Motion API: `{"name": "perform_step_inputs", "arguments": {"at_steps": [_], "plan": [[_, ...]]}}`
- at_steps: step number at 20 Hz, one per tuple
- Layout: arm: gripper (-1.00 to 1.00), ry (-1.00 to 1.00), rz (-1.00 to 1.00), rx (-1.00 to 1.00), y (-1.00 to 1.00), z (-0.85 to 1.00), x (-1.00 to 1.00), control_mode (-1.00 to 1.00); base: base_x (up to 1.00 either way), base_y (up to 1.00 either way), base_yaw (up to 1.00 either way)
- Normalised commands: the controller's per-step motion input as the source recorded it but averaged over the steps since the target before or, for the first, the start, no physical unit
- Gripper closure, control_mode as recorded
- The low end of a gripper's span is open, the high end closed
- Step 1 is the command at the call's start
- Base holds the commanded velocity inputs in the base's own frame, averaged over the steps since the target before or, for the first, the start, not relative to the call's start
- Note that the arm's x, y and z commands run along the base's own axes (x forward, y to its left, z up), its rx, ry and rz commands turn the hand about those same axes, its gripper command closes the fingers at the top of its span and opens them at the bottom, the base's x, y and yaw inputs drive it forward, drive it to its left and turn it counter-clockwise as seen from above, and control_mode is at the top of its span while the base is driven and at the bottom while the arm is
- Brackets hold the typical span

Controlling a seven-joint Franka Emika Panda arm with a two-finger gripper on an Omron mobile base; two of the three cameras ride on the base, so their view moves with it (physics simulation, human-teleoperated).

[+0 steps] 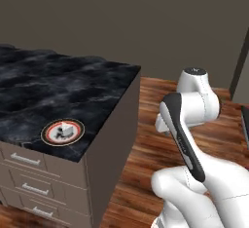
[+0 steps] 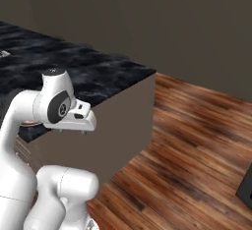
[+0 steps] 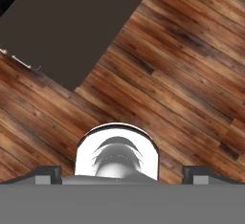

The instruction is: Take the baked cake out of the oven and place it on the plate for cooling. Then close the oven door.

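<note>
Plate (image 1: 62, 132): round, red-rimmed, lower left of the left base view, flat on the black marble counter (image 1: 58, 85) nr its front edge and close to the corner. There's a small pale blocky shape at its centre, can't tell what it is. Below the counter edge are grey-brown drawers (image 1: 29, 173) w/ silver bar handles.

In the right base view a sliver of the plate's rim peeks out at mid-left, mostly hidden behind the white arm (image 2: 19, 121).

Gripper (image 2: 73, 131): left of centre in the right base view, pointing down, just off the counter's end and apart from the plate. In the hand view the gripper (image 3: 123, 173) has its two dark tips at bottom left and bottom right, jaws spread wide w/ nothing held.

The hand view looks down on the wood floor (image 3: 182, 74), w/ the cabinet's dark brown side panel (image 3: 72, 27) in the upper left.

A dark edge (image 1: 245, 124) sits at the right border of the left base view; can't tell what it is.
</note>
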Motion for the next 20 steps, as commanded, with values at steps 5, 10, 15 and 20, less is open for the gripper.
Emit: {"name": "perform_step_inputs", "arguments": {"at_steps": [5, 10, 15, 20], "plan": [[-1.00, 0.00, 0.00, 0.00, 0.00, 0.00, 0.00, 1.00, -0.03, -1.00, -0.16], [-1.00, 0.00, 0.00, 0.00, 0.00, 0.00, 0.00, 1.00, 0.55, -1.00, -0.39], [-1.00, 0.00, 0.00, 0.00, 0.00, 0.00, 0.00, 1.00, 0.69, -0.87, -0.47], [-1.00, 0.00, 0.00, 0.00, 0.00, 0.00, 0.00, 1.00, 0.63, -0.57, -0.41]]}}
